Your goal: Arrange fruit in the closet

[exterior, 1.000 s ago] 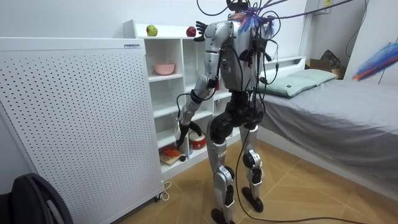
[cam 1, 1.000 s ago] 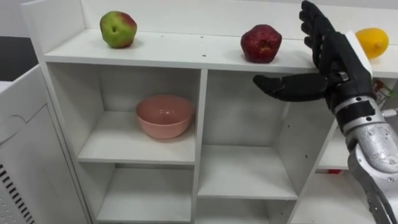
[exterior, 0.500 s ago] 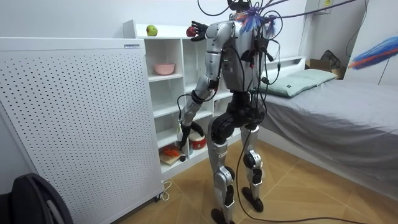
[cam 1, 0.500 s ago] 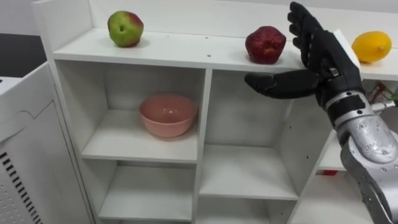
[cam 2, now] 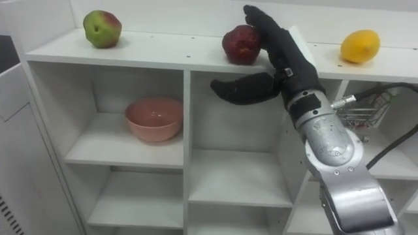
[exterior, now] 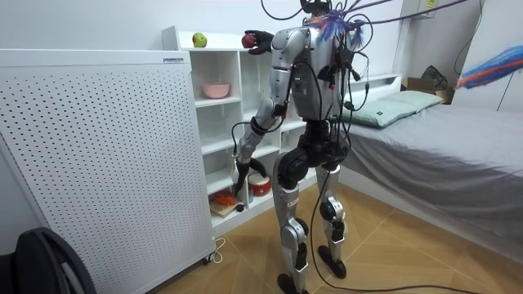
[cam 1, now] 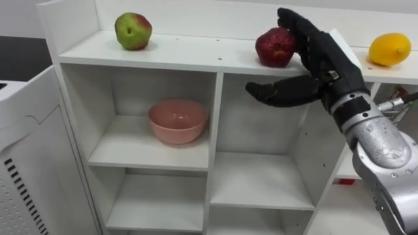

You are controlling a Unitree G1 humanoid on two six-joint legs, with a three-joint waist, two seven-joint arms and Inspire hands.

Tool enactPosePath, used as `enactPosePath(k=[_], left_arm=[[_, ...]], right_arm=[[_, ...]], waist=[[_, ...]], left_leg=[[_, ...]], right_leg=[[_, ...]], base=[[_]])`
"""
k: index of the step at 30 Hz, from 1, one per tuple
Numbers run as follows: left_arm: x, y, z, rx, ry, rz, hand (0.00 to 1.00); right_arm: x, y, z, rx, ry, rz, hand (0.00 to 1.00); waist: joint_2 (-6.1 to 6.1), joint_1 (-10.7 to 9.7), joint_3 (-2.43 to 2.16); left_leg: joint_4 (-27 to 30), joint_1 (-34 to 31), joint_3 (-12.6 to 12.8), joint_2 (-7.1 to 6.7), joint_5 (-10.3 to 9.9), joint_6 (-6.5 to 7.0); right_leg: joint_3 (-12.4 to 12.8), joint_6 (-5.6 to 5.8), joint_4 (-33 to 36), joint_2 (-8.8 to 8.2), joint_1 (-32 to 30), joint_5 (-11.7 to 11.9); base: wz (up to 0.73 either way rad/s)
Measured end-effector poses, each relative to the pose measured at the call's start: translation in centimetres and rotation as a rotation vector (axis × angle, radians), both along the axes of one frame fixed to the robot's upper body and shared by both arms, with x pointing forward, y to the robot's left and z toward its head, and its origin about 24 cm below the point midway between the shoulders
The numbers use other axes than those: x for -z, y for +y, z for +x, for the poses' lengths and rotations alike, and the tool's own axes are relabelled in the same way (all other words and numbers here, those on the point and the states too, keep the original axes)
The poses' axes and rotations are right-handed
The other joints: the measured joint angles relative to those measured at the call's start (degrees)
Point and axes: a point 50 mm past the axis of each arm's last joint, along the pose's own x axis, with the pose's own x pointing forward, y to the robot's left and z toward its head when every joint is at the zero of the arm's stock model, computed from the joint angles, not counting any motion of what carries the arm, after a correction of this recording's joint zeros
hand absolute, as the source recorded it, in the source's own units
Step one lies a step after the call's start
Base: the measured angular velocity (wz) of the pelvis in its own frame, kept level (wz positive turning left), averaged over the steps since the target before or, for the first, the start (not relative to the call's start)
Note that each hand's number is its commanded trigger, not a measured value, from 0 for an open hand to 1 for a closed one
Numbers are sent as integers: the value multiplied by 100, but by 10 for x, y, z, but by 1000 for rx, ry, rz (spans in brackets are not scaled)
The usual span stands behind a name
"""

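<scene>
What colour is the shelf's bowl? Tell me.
Pink; the bowl shows best in the left eye view.

The white shelf unit (cam 1: 163,55) carries three fruits well apart on its top board: a green-and-red apple (cam 1: 133,31) at the left, a dark red apple (cam 1: 274,47) near the middle, a yellow citrus fruit (cam 1: 390,49) at the right. A pink round bowl (cam 1: 177,121) stands upright in the upper left compartment.

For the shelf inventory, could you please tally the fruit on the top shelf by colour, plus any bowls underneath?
Green-and-red apple: 1
Dark red fruit: 1
Yellow fruit: 1
Pink bowl: 1
Total: 4
</scene>
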Motion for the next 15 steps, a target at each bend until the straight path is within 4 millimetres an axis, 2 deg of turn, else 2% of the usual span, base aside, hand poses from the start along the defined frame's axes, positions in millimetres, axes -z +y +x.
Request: enactPosePath(k=[15], left_arm=[[-2,1,5,20,0,9,0]], right_arm=[[-10,7,-1,-11,-39,-4,100]], waist=[[6,-5,-7]], left_leg=[[-40,45,-13,-2,0,0]], right_leg=[[0,0,-16,0,45,0]], base=[[0]])
